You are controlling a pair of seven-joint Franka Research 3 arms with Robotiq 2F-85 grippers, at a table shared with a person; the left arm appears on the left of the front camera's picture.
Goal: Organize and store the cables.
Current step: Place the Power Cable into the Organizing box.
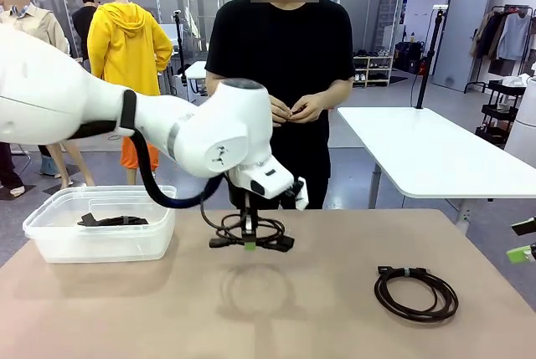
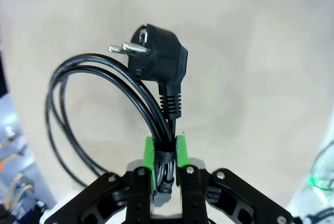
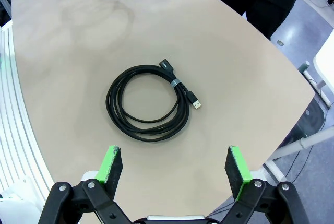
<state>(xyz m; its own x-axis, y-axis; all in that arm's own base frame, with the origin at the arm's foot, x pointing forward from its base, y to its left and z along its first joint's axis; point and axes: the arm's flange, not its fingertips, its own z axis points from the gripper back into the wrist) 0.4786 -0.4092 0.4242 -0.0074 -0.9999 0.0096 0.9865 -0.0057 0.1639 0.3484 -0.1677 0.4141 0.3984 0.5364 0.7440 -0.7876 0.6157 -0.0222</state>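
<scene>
Beige table [image 1: 151, 309] carries a clear bin [image 1: 59, 242] with one cable [image 1: 113, 221] already stored. Above the table the left jaws clamp a second coil [image 1: 276, 243]. A third coil [image 1: 409, 273] lies untouched ahead of the open right jaws.

Left arm [image 1: 193, 129] over the table [image 1: 335, 313] was glossy white, a black hose [image 1: 151, 179] looped beneath it; right gripper [image 3: 173, 153] was black, screwed, with green pads [image 3: 111, 164]. Beyond the table, the person [image 1: 289, 108] wore a black T-shirt [image 1: 251, 41].
</scene>
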